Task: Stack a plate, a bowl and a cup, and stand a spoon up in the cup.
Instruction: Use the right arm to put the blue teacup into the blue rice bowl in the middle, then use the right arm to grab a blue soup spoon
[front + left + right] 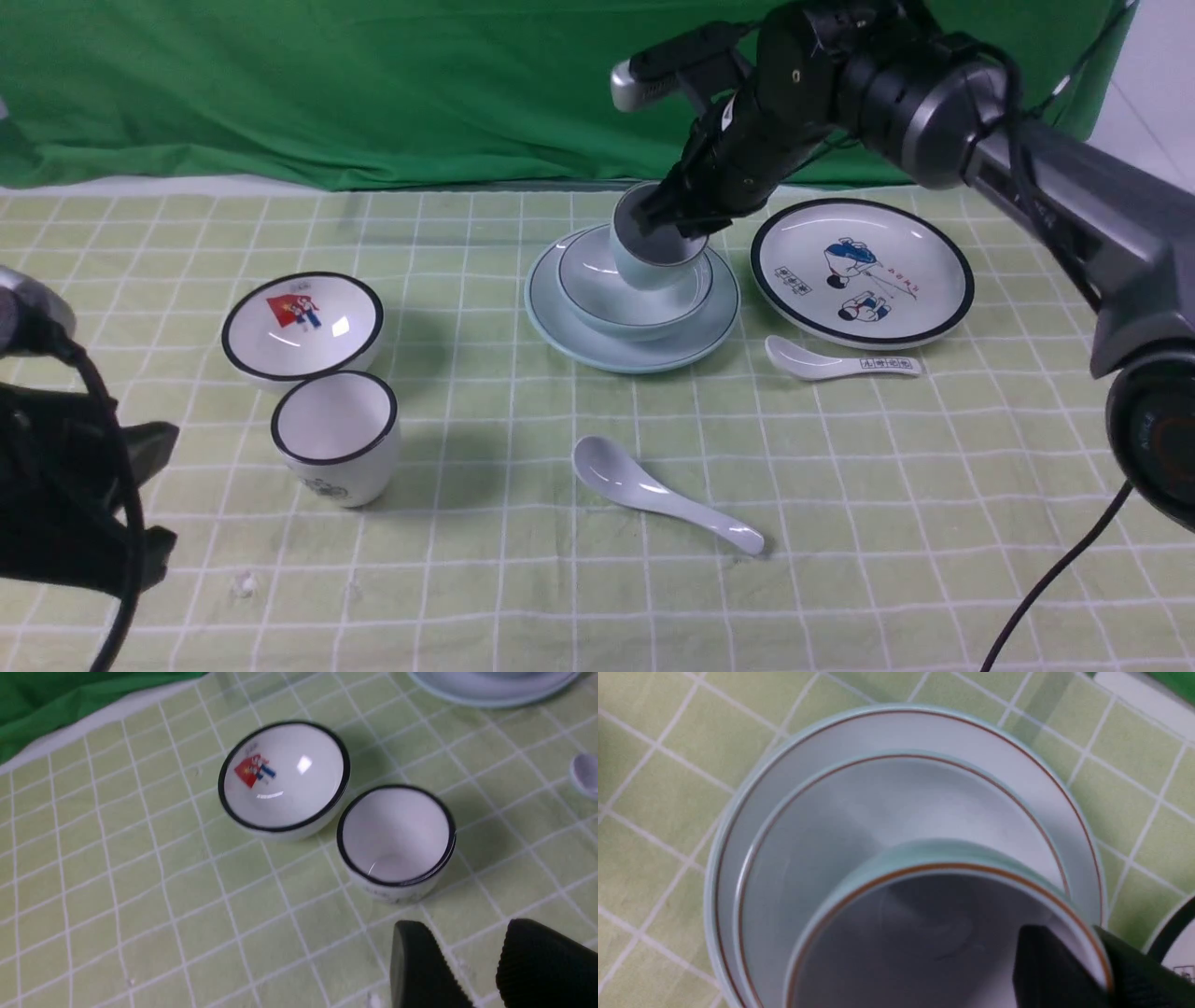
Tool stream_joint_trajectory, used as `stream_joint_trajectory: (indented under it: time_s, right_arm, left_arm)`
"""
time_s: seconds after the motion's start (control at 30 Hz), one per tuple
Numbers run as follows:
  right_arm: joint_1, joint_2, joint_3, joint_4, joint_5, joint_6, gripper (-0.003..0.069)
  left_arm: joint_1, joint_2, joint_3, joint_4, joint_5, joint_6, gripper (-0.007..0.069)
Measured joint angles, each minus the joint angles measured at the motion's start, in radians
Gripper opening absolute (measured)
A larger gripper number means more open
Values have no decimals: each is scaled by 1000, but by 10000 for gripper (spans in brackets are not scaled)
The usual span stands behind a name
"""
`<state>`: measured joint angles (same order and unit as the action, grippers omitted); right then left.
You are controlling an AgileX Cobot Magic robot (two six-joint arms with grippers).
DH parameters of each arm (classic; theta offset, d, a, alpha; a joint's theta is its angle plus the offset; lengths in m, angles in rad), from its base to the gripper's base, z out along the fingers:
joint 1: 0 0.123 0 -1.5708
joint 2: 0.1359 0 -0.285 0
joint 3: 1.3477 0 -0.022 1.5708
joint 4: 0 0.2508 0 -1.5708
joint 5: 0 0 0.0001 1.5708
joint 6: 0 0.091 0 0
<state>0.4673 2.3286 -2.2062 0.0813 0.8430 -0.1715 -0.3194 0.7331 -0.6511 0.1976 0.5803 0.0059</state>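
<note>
The pale blue-green plate (560,331) lies mid-table with the matching bowl (597,280) sitting in it. Tilted above the bowl is the cup (644,266), its mouth turned toward the camera. My right gripper (691,224) is shut on the cup's rim. In the right wrist view one finger is inside the cup (924,858) and one outside, gripper (1064,938), over the bowl (878,807) and plate (971,732). The plain spoon (653,492) lies on the cloth nearer the front. My left gripper (462,933) hangs open at the near left, nothing between its fingers.
A white black-rimmed bowl (302,322) and a white black-rimmed cup (336,448) stand at the left, close to my left gripper. A cartoon plate (861,271) and a printed spoon (840,362) lie at the right. A green curtain closes the back.
</note>
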Motion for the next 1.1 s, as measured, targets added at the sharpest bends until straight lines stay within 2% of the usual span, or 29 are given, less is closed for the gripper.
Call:
stream_joint_trajectory:
  time_s: [0.17, 0.23, 0.37, 0.47, 0.7, 0.73, 0.93, 1.03, 1.1]
  right_arm:
    - [3, 18, -8, 4, 3, 27, 94]
    - [4, 19, -9, 20, 4, 39, 139]
    - [4, 17, -10, 66, 5, 44, 284]
    - [4, -1, -6, 87, 22, 41, 342]
    - [2, -154, 72, 100, 71, -5, 350]
    - [1, -186, 92, 101, 83, -6, 344]
    - [58, -282, 338, 100, 291, -11, 87]
    - [139, -278, 500, 104, 332, -13, 17]
    - [190, -278, 592, 111, 317, -24, 10]
  left_arm:
    - [0, 0, 0, -37, -52, 0, 209]
    - [0, 0, 0, -41, -54, 2, 211]
    - [0, -1, 0, -43, -54, 2, 212]
    - [0, -1, 0, -43, -54, 2, 215]
    - [0, -2, 0, -44, -54, 2, 220]
    - [0, -2, 0, -50, -54, 2, 221]
    - [0, -2, 0, -103, -51, 1, 223]
    - [0, -2, 0, -108, -49, 1, 225]
    - [0, -2, 0, -110, -47, 1, 226]
